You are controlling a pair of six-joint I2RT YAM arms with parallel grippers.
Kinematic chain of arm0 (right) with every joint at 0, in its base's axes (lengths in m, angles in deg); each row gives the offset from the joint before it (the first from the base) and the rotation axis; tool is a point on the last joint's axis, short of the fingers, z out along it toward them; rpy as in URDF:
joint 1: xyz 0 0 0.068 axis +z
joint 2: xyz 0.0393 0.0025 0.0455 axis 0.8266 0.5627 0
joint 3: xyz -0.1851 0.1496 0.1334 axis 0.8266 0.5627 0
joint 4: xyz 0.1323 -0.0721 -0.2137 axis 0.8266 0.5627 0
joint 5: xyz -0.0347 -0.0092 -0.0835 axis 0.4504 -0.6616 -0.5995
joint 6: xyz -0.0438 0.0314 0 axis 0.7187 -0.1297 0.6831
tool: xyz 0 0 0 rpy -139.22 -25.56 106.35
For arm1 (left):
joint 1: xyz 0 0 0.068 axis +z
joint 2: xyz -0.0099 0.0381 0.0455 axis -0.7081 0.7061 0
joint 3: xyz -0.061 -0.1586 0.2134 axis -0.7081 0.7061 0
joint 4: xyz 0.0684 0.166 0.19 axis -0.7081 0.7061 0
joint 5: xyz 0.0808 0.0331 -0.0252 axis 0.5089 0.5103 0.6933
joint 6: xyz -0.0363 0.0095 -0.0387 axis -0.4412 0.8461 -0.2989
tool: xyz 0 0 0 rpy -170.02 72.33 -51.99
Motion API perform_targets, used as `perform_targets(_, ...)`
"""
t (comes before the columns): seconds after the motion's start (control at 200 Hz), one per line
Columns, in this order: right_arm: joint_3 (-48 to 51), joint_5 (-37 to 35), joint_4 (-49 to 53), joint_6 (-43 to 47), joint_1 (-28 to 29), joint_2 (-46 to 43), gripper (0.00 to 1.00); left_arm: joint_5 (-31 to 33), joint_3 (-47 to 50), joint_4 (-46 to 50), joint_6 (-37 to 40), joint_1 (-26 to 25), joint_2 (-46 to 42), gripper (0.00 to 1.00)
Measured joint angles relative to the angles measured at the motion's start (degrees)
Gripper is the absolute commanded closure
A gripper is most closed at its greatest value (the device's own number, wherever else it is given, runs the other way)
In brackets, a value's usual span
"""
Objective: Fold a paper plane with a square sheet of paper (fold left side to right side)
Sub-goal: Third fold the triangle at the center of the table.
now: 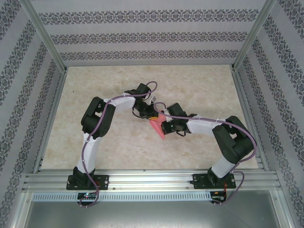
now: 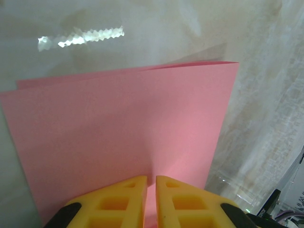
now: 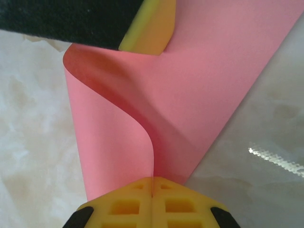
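Note:
The square sheet of paper (image 1: 157,127) is salmon pink and lying on the middle of the table between both arms. It is bent loosely over itself, so two layers show at its far edge (image 2: 142,71) and a soft curl runs through it (image 3: 142,123). My left gripper (image 1: 148,114) is slightly open on the paper, with pink paper showing in the thin gap between its yellow fingers (image 2: 151,179). My right gripper (image 1: 165,127) is shut tight on one edge (image 3: 152,179). A left fingertip (image 3: 149,28) shows at the top of the right wrist view. The paper plane is not folded yet.
The marble-patterned table (image 1: 109,85) is boxed in by aluminium rails, with a front rail (image 1: 152,178) by the arm bases and posts at the corners (image 1: 45,38). Patterned walls stand on three sides. Purple cables loop over both arms.

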Motion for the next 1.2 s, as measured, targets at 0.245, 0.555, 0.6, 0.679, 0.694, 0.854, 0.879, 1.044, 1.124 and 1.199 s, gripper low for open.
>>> perform_targets(0.245,-0.2,0.0,0.5,0.0,0.0,0.5,1.00,0.0,0.0,0.0,0.0,0.0,0.0,0.84)
perform_targets(0.555,-0.2,0.0,0.7,-1.0,0.0,0.6,1.00,0.0,0.0,0.0,0.0,0.0,0.0,0.83)
perform_targets(0.6,-0.2,0.0,0.7,-1.1,0.0,0.6,1.00,0.0,0.0,0.0,0.0,0.0,0.0,0.81)
perform_targets(0.679,-0.2,0.0,0.7,-1.1,0.0,0.7,1.00,-0.2,-0.2,0.0,0.0,0.0,0.0,0.81)
perform_targets(0.694,-0.2,0.0,0.7,-1.3,0.0,0.8,1.00,-0.2,-0.2,0.1,0.1,0.0,0.0,0.81)
perform_targets(0.854,-0.2,0.1,0.6,-1.4,0.0,1.1,1.00,0.0,-1.1,1.5,0.5,0.0,0.0,0.78)
perform_targets(0.879,-0.2,0.1,0.6,-1.5,0.0,1.1,1.00,0.1,-1.4,1.9,0.6,0.0,0.0,0.77)
perform_targets(1.044,-0.2,0.2,0.6,-1.5,0.0,1.2,1.00,0.4,-4.7,4.6,1.5,0.2,0.0,0.72)
perform_targets(1.124,-0.3,0.2,0.6,-1.5,0.0,1.3,1.00,0.4,-6.9,5.6,1.7,0.5,0.0,0.69)
perform_targets(1.199,-0.3,0.2,0.6,-1.5,0.0,1.4,1.00,0.4,-8.8,6.4,1.9,0.9,0.0,0.68)
